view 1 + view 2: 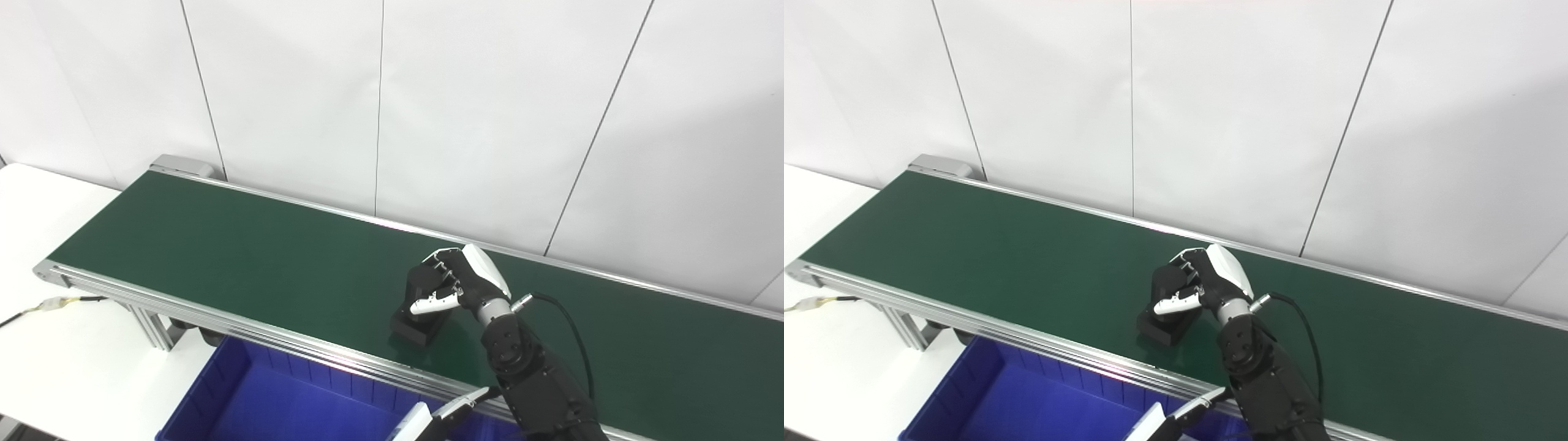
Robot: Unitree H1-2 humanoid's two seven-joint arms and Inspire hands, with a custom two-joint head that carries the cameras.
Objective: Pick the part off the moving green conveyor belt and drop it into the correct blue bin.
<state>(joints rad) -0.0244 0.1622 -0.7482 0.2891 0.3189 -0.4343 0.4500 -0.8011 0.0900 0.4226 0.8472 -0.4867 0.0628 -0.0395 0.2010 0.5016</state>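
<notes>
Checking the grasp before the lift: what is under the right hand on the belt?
A black part sits on the green belt, with the right hand closed over its top. Its lower block shows; the upper portion and the finger contact points are covered by the hand.

The part (421, 312) is a black, blocky piece with a wider base and a taller upright section, standing on the green conveyor belt (245, 257) near the belt's front rail, its base touching the belt surface and its upper section partly hidden by fingers wrapped around it. The belt is a long dark green band in a silver aluminium frame, running slantwise. The blue bin (245, 398), an open plastic tub with ribbed walls, sits just below the belt's front rail, beneath and left of the part
</notes>
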